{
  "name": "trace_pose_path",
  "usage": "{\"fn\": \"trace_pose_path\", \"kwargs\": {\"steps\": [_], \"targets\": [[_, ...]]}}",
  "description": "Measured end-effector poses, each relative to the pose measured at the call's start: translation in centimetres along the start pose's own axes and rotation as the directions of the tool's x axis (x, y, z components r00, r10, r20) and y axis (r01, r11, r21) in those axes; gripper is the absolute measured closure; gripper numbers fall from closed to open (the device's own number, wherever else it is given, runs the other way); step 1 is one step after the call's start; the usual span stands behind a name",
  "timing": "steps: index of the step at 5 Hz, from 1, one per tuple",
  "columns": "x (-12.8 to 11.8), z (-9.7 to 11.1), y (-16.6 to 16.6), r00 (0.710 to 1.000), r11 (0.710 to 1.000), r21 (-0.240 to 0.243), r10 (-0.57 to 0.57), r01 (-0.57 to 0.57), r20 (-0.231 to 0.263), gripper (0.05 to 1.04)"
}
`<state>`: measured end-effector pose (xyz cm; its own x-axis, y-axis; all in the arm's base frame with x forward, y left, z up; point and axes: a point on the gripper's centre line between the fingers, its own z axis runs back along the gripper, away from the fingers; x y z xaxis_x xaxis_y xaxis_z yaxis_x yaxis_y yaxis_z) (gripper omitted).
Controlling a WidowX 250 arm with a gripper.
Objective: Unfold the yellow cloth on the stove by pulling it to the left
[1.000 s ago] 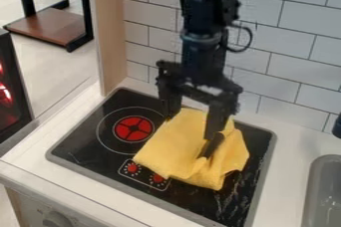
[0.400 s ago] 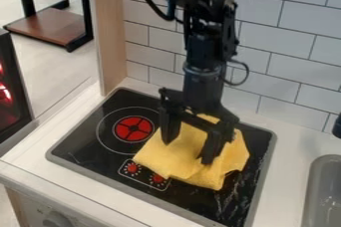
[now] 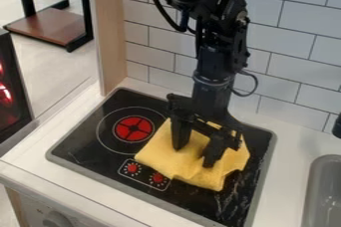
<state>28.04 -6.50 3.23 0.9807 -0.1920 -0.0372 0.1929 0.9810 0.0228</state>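
Note:
The black gripper (image 3: 194,156) is low over the cooktop, its two fingers apart and pointing down, with both tips at the surface of a yellow cloth (image 3: 160,154). Cloth shows between the fingers and around them. Crumpled and folded, the cloth lies on the right half of the black cooktop (image 3: 90,146), partly under the gripper. Its back part is hidden behind the gripper's body.
A red burner (image 3: 134,129) and two red knob marks are left of the cloth. White tiled wall (image 3: 293,37) rises behind, and a wooden panel (image 3: 112,32) stands at the back left. A grey sink (image 3: 323,191) sits at the right edge.
The gripper has come down and slightly forward onto the cloth, then a little right. Its fingers are somewhat closer together than in the previous frame. The cloth's left corner has shifted very slightly right.

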Motion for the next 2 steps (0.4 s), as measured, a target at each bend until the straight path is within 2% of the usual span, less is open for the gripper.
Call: {"fn": "trace_pose_path", "kwargs": {"steps": [1,2], "targets": [[0.25,0.00,0.10,1.000,1.000,0.006,0.008,-0.008,0.016,0.745],[0.03,-0.24,0.22,1.000,1.000,0.013,0.021,-0.021,0.013,0.942]]}}
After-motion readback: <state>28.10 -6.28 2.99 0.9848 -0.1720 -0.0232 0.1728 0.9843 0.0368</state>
